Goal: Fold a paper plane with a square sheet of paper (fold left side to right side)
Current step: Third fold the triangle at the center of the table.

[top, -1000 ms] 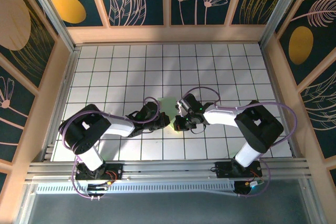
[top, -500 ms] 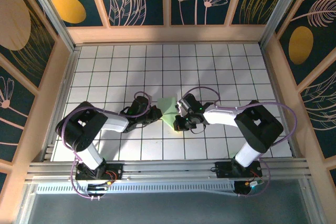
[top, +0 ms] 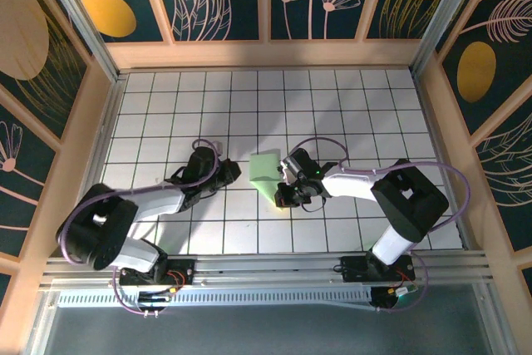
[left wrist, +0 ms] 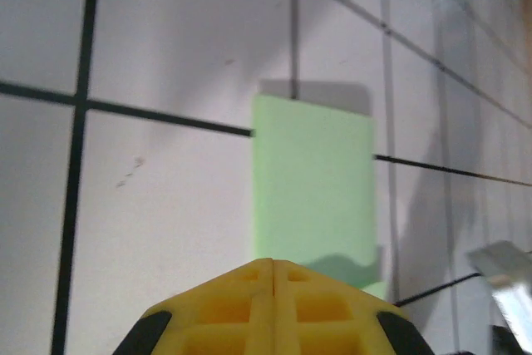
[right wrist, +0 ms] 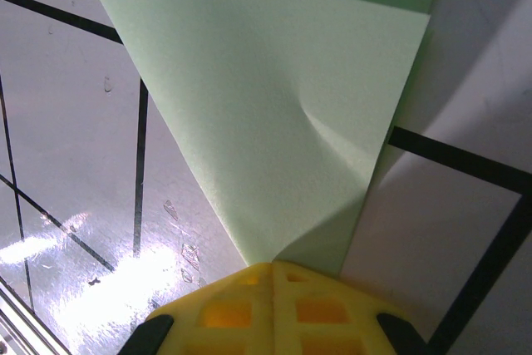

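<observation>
The square sheet of paper (top: 264,170) lies folded on the white grid near the table's middle, pale green, narrowing to a point at its near end. My right gripper (top: 281,197) is shut on that near point; in the right wrist view its yellow fingertips (right wrist: 273,270) pinch the paper (right wrist: 274,97), which shows a small dent. To the left of the sheet, my left gripper (top: 234,174) stays apart from it. In the left wrist view its fingertips (left wrist: 273,268) are pressed together with nothing between them, and the paper (left wrist: 314,180) lies just ahead.
Wooden walls (top: 91,122) enclose the gridded table (top: 349,106) on three sides. An aluminium rail (top: 266,268) runs along the near edge by the arm bases. Free tiles lie behind and to both sides of the sheet.
My left arm has drawn back to the left, off the paper, uncovering the sheet's left part. The right gripper has kept its hold and place.
</observation>
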You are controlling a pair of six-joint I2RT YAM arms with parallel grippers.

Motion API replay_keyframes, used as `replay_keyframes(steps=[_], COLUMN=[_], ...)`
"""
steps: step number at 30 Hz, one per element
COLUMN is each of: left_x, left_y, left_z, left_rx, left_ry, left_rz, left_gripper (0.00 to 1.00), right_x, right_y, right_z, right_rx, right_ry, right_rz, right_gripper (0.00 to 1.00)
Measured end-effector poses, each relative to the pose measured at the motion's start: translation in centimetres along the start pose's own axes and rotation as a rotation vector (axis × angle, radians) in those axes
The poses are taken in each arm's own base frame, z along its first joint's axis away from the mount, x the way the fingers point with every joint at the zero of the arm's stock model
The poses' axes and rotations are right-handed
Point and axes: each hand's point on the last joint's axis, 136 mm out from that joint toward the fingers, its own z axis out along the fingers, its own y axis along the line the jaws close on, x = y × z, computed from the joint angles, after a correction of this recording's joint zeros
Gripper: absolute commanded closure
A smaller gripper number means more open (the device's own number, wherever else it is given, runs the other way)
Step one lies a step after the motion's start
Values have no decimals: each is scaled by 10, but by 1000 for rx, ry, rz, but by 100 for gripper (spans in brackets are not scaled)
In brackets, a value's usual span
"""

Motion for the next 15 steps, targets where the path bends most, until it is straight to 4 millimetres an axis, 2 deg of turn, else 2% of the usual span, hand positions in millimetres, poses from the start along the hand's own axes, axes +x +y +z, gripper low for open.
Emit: replay_keyframes(steps=[3, 5, 10, 15], left_x=[11, 27, 60, 59], left_y=[-21, -31, -32, -39], left_z=[-5, -3, 14, 30], left_rx=[58, 90, 97, 96], left_ry=[17, 63, 175, 198], left_rz=[47, 72, 95, 105], left_gripper=[100, 100, 100, 100], right_x=[0, 0, 0, 0], right_y=[0, 0, 0, 0], right_z=[0, 0, 0, 0], right_rx=[0, 0, 0, 0], right_ry=[0, 0, 0, 0], right_rz=[0, 0, 0, 0], right_gripper=[100, 100, 100, 100])
